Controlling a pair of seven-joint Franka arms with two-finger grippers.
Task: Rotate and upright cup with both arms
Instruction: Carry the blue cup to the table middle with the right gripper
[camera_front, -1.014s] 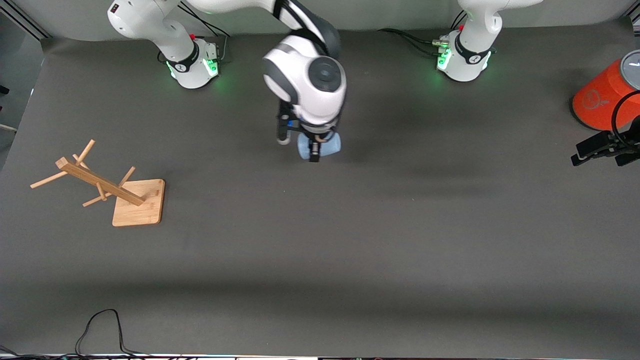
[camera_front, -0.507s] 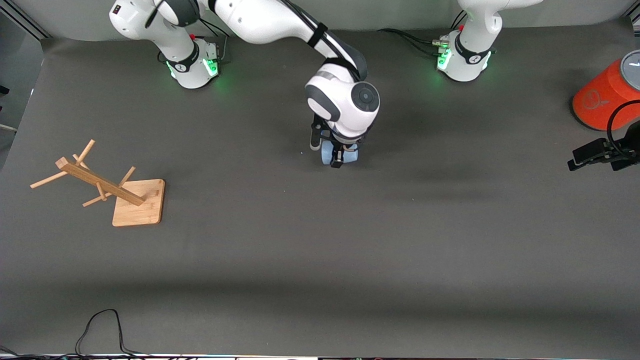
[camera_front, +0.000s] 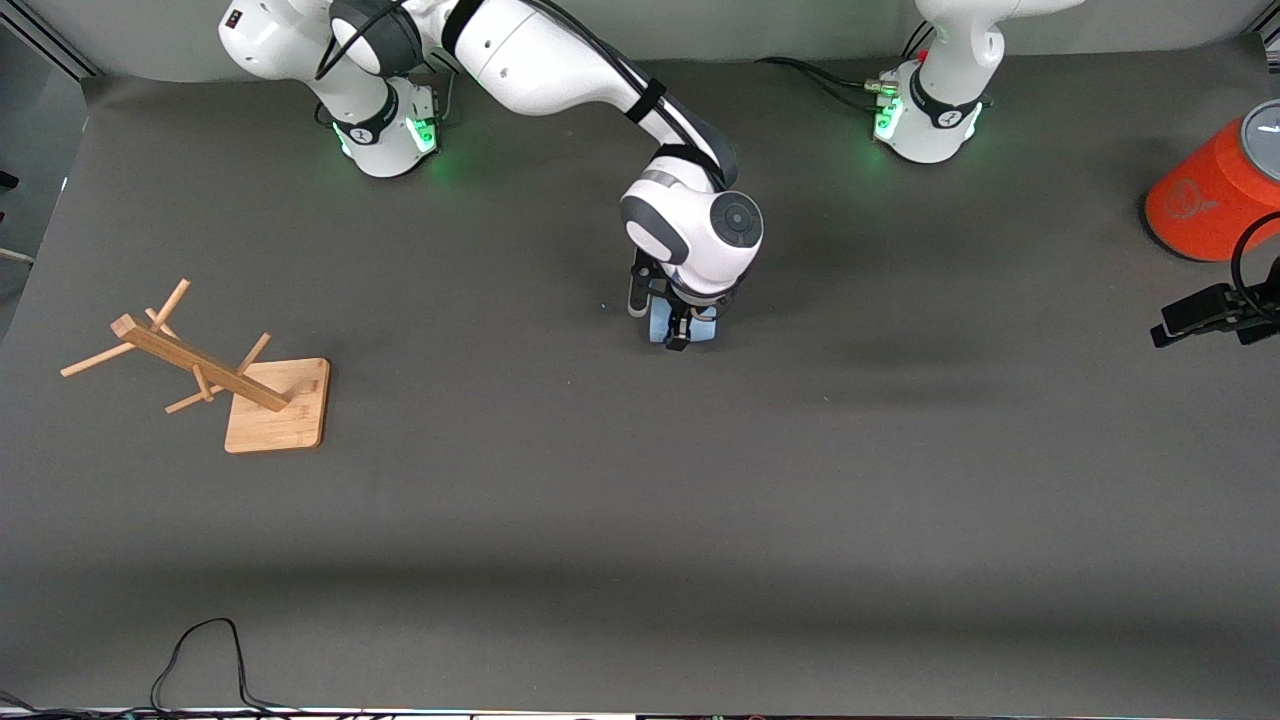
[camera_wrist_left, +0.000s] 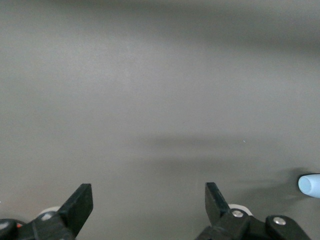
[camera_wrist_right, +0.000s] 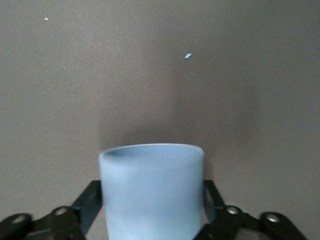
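The pale blue cup (camera_front: 706, 331) lies on its side on the grey mat near the table's middle, mostly hidden under the right arm's wrist. My right gripper (camera_front: 682, 330) points straight down over it. In the right wrist view the cup (camera_wrist_right: 152, 195) fills the space between the black fingers (camera_wrist_right: 91, 202), which flank its walls without squeezing them; the gripper (camera_wrist_right: 152, 205) is open. My left gripper (camera_front: 1205, 312) waits at the left arm's end of the table, open and empty (camera_wrist_left: 149, 205). Its wrist view catches the cup (camera_wrist_left: 310, 185) at the edge.
A large orange-red canister (camera_front: 1205, 200) with a grey lid lies by the left gripper. A wooden peg rack (camera_front: 200, 375) on a square base leans at the right arm's end. A black cable (camera_front: 200, 650) loops along the table's nearest edge.
The right arm carried the cup toward the left arm's end and lowered it onto the mat, then its fingers spread off the cup. The left gripper shifted slightly.
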